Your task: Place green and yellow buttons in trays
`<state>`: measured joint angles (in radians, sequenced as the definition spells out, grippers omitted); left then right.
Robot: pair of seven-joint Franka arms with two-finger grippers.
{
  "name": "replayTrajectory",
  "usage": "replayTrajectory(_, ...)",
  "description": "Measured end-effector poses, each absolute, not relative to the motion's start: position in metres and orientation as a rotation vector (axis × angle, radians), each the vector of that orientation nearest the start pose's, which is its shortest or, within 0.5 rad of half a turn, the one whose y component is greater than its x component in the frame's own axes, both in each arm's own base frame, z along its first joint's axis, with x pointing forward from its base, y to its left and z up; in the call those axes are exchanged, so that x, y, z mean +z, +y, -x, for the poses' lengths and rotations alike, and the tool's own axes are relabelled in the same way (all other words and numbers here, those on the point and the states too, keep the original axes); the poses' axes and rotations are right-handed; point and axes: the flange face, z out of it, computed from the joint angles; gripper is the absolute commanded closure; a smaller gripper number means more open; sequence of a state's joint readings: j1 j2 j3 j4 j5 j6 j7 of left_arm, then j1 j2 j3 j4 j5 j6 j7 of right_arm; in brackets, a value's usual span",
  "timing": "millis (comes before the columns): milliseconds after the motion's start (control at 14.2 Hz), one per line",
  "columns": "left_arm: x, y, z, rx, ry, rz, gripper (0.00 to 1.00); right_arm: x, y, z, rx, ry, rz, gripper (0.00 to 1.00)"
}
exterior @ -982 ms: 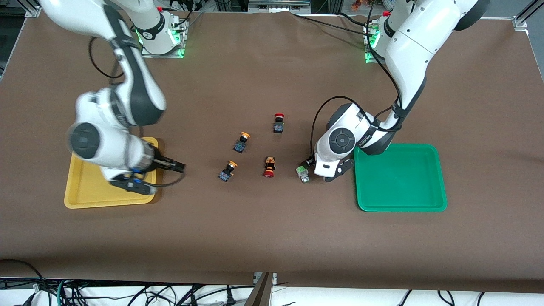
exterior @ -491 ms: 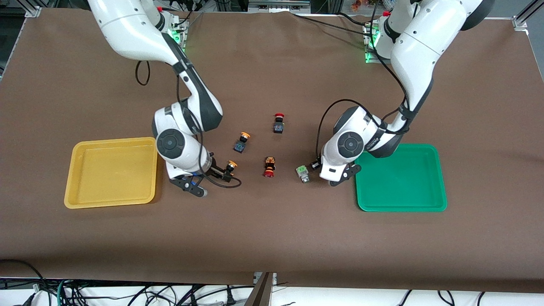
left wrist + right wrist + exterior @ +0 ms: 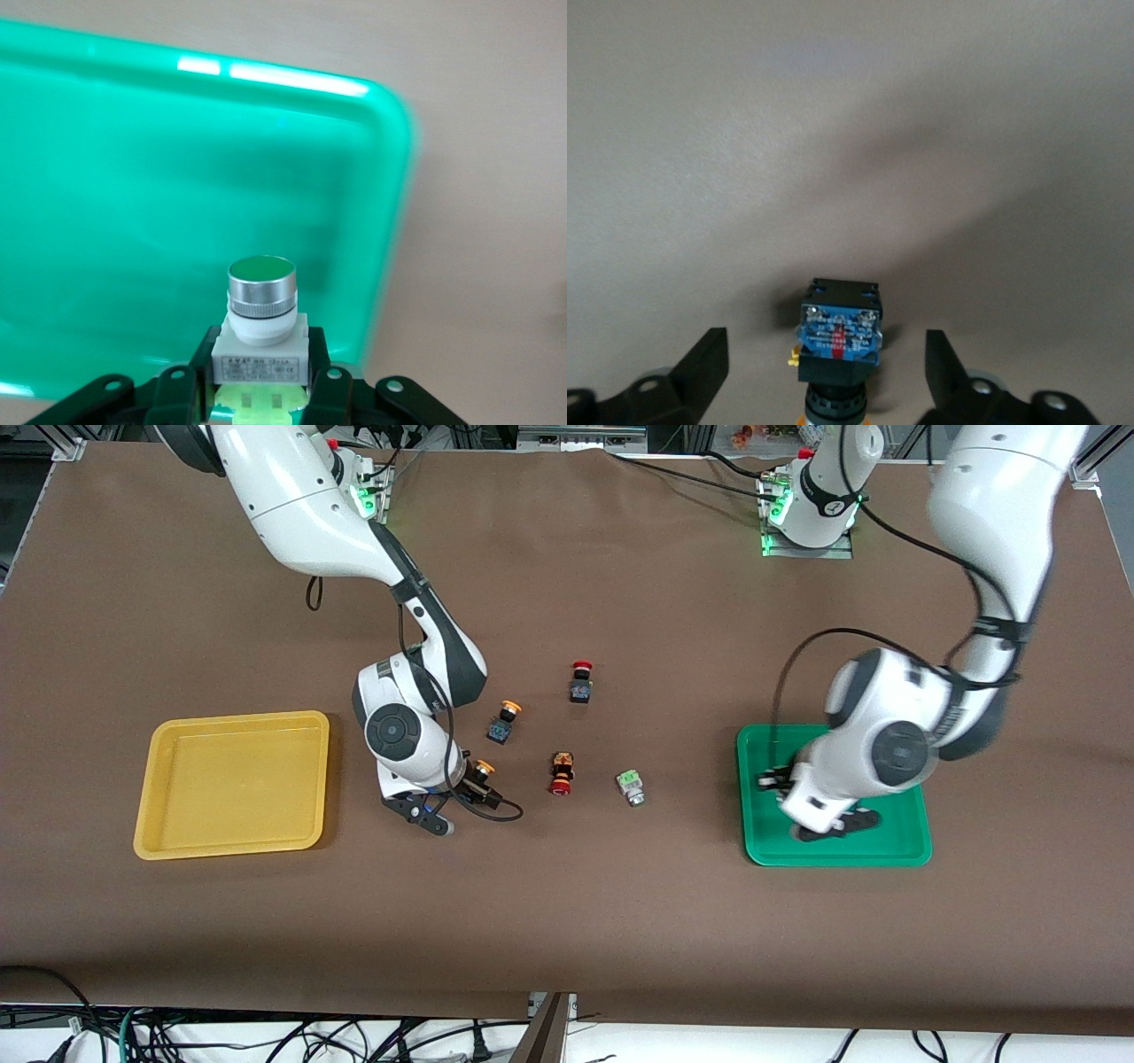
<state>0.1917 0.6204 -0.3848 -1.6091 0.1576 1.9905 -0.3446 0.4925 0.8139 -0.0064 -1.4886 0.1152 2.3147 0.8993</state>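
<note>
My left gripper (image 3: 769,779) is over the green tray (image 3: 833,859), shut on a green-capped button with a white body (image 3: 260,328); the tray (image 3: 133,177) lies under it. A second green button (image 3: 629,785) lies on the table beside the tray. My right gripper (image 3: 471,784) is open and low at the table, its fingers (image 3: 709,363) either side of a yellow-capped button with a black-blue body (image 3: 840,335), not touching it; that button (image 3: 483,766) also shows in the front view. Another yellow button (image 3: 505,719) stands farther from the camera. The yellow tray (image 3: 230,850) is at the right arm's end.
A red-capped button with a black body (image 3: 581,682) stands farthest from the camera in the cluster. A red-capped button with an orange-black body (image 3: 561,772) lies between the nearer yellow button and the loose green button. Brown cloth covers the table.
My right gripper swung from over the yellow tray to the nearer yellow button. My left gripper moved from beside the loose green button to over the green tray.
</note>
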Motion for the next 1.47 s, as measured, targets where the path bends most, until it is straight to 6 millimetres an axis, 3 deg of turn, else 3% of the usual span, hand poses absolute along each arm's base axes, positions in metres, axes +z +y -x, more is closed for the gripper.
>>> replayTrajectory(70, 0.255, -0.046, -0.663, 0.367, -0.121, 3.172, 0.13, 0.184, 0.338, -0.63, 0.074, 0.743, 2.986, 0.96)
replayTrajectory(211, 0.222, 0.012, -0.659, 0.44, -0.111, 3.202, 0.12, 0.177, 0.337, -0.627, 0.089, 0.747, 2.994, 1.0)
replayTrajectory(281, 0.213, 0.023, -0.657, 0.458, -0.117, 3.212, 0.12, 0.177, 0.336, -0.627, 0.087, 0.746, 2.997, 1.0)
replayTrajectory(351, 0.211, 0.019, -0.657, 0.463, -0.118, 3.217, 0.12, 0.179, 0.334, -0.628, 0.08, 0.742, 3.001, 1.0)
replayTrajectory(491, 0.232, -0.024, -0.661, 0.468, -0.149, 3.22, 0.12, 0.193, 0.312, -0.639, 0.09, 0.685, 3.057, 1.0)
replayTrajectory(632, 0.27, -0.1, -0.667, 0.466, -0.252, 3.211, 0.09, 0.231, 0.252, -0.66, 0.145, 0.508, 3.164, 1.0)
replayTrajectory(772, 0.293, -0.196, -0.657, 0.478, -0.401, 3.207, 0.09, 0.272, 0.159, -0.68, 0.216, 0.299, 3.224, 1.0)
replayTrajectory(842, 0.295, -0.244, -0.649, 0.461, -0.471, 3.2, 0.03, 0.283, 0.111, -0.687, 0.241, 0.196, 3.233, 1.0)
replayTrajectory(982, 0.286, -0.322, -0.639, 0.375, -0.588, 3.228, 0.0, 0.287, 0.014, -0.692, 0.28, -0.01, 3.236, 1.0)
replayTrajectory(1053, 0.273, -0.346, -0.638, 0.324, -0.629, 3.252, 0.0, 0.281, -0.029, -0.69, 0.306, -0.076, 3.225, 1.0)
replayTrajectory(1123, 0.256, -0.359, -0.639, 0.279, -0.661, 3.264, 0.0, 0.271, -0.065, -0.686, 0.322, -0.113, 3.213, 0.75)
replayTrajectory(1193, 0.235, -0.364, -0.64, 0.248, -0.684, 3.262, 0.0, 0.258, -0.09, -0.684, 0.326, -0.127, 3.209, 0.09)
replayTrajectory(1263, 0.215, -0.367, -0.641, 0.219, -0.696, 3.253, 0.0, 0.246, -0.105, -0.682, 0.329, -0.128, 3.21, 0.0)
replayTrajectory(1404, 0.186, -0.371, -0.64, 0.162, -0.684, 3.229, 0.02, 0.227, -0.107, -0.68, 0.341, -0.117, 3.197, 0.0)
replayTrajectory(1474, 0.18, -0.375, -0.638, 0.148, -0.672, 3.218, 0.2, 0.225, -0.094, -0.682, 0.343, -0.12, 3.173, 0.0)
